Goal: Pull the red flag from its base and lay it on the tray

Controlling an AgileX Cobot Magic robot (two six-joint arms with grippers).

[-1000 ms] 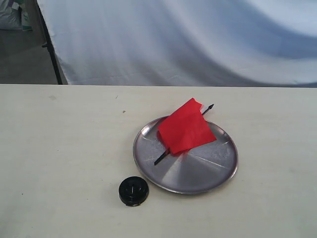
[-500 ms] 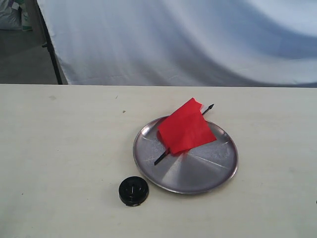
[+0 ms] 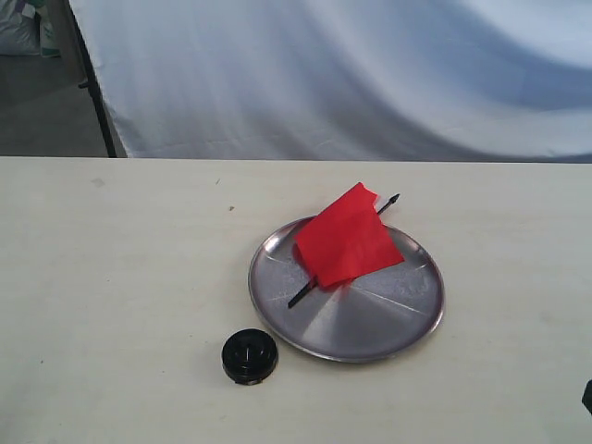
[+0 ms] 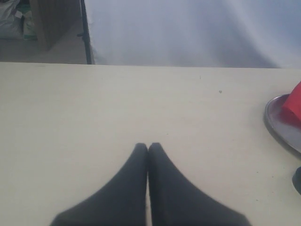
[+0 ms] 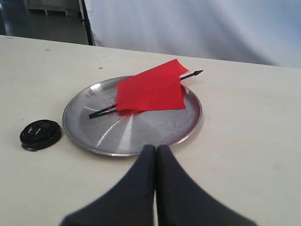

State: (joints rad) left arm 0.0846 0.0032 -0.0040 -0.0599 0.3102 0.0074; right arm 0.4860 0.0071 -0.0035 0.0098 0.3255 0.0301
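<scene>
Red flag [image 3: 348, 242] lies flat on tray [image 3: 370, 324], stick tip past far rim. Base [image 3: 250, 356] on table [image 3: 120, 277], near-left of tray. Left gripper [image 4: 148, 147] and right gripper [image 5: 156, 149] pinched closed, holding nothing.

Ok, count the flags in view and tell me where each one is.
1. The red flag lies across the steel tray, its pointed tip sticking out past the far edge. No other flag shows in any view.
</scene>
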